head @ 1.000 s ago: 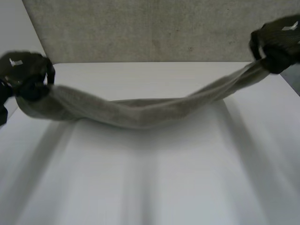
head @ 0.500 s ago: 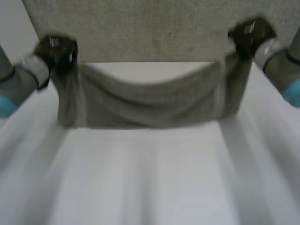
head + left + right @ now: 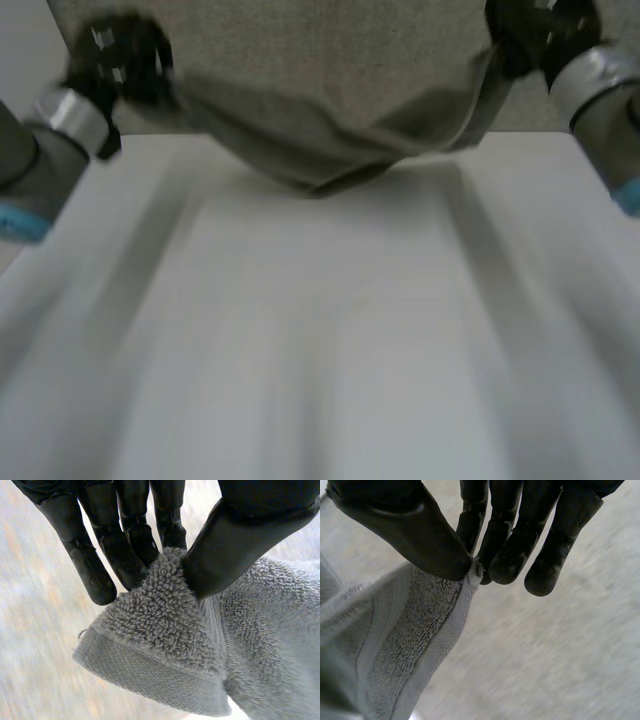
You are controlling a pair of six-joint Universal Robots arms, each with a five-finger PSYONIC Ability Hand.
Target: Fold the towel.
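Towel: hangs in the air above the far end of the white table, sags in the middle. Pinched at one corner by left hand, thumb against fingers; at the other corner by right hand, same pinch. Beyond, speckled grey wall. Wrist views add terry loops and flat woven hem.

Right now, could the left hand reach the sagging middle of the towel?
Probably not as things stand. The left hand pinches one corner of the towel between thumb and fingers; the right hand pinches the other end. Nothing blocks the sagging middle, but the left hand would have to let go first.
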